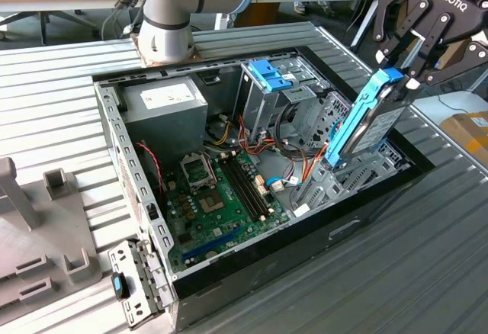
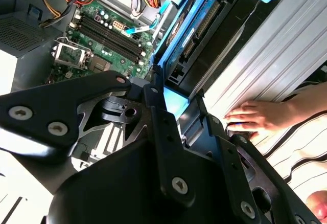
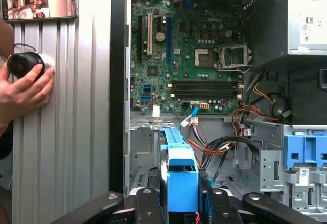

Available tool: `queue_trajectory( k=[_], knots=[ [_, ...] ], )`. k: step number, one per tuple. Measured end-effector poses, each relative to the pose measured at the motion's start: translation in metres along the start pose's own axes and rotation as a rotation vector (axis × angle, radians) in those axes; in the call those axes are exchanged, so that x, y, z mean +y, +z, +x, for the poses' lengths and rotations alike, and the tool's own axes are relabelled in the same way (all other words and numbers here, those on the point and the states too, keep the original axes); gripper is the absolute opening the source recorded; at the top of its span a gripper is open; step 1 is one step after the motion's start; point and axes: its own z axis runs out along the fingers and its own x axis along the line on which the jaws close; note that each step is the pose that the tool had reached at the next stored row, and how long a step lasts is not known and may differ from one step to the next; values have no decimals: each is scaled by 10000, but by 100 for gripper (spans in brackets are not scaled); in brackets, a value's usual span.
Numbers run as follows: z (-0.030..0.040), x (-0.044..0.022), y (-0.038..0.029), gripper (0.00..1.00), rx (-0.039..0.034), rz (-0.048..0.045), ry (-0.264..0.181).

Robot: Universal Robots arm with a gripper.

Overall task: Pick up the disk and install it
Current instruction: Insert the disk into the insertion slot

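The disk [image 1: 366, 124] is a black hard drive with a bright blue rail. It hangs tilted over the open computer case [image 1: 114, 132], its lower end down in the drive bay at the exterior view's right. My gripper [image 1: 400, 75] is shut on its upper blue end. In the second wrist view the disk [image 2: 199, 29] stretches away from the gripper [image 2: 173, 93] towards the bay. The first wrist view has the blue rail of the disk [image 3: 182, 173] standing between the black fingers [image 3: 148, 201].
Inside the case lie the green motherboard [image 1: 221, 197], a grey power supply [image 1: 164, 101] and a tall grey cage with a blue latch [image 1: 268, 75]. A person's hand [image 3: 23, 88] rests on a black knob beside the case, near a phone [image 3: 38, 1]. A grey fixture [image 1: 30, 227] stands at the exterior view's left.
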Motion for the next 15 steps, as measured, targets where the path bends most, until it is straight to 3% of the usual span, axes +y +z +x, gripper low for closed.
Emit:
queue_trajectory(
  k=[1,8,15],
  knots=[
    [-1,-29,10,36,-1,0,30],
    [1,-33,83,36,-4,1,130],
    [0,-32,89,36,-6,1,129]
  ],
)
